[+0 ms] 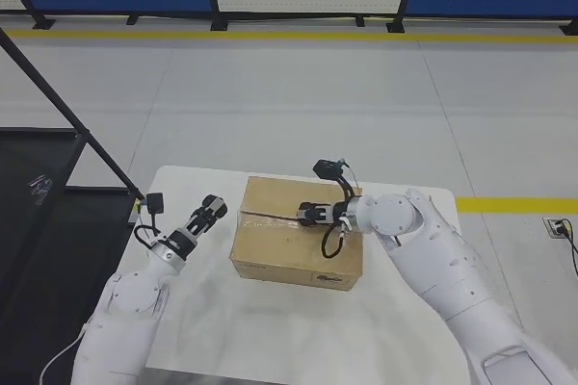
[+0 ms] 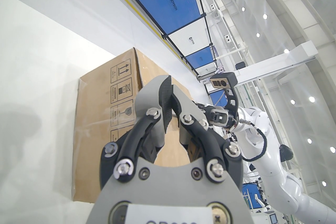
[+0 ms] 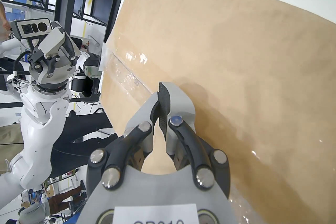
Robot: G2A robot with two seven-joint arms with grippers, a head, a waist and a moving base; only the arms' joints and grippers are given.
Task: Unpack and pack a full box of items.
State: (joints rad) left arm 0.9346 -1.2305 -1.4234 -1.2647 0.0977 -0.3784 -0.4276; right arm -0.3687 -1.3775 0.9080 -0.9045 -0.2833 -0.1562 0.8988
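Observation:
A closed brown cardboard box (image 1: 294, 231) stands in the middle of the white table (image 1: 202, 327), its top flaps sealed with clear tape. My right gripper (image 1: 305, 214) lies over the box top near the taped seam, fingers shut with nothing between them; in the right wrist view the gripper (image 3: 162, 101) hovers close above the box lid (image 3: 223, 51). My left gripper (image 1: 213, 208) is shut and empty, a little off the box's left side. In the left wrist view the gripper (image 2: 170, 93) points at the box (image 2: 105, 109), whose side carries printed handling symbols.
A black metal frame (image 1: 48, 106) and dark panel stand off the table's left edge. The table surface in front of the box (image 1: 299, 327) is bare white. Yellow floor lines (image 1: 525, 204) run behind and to the right.

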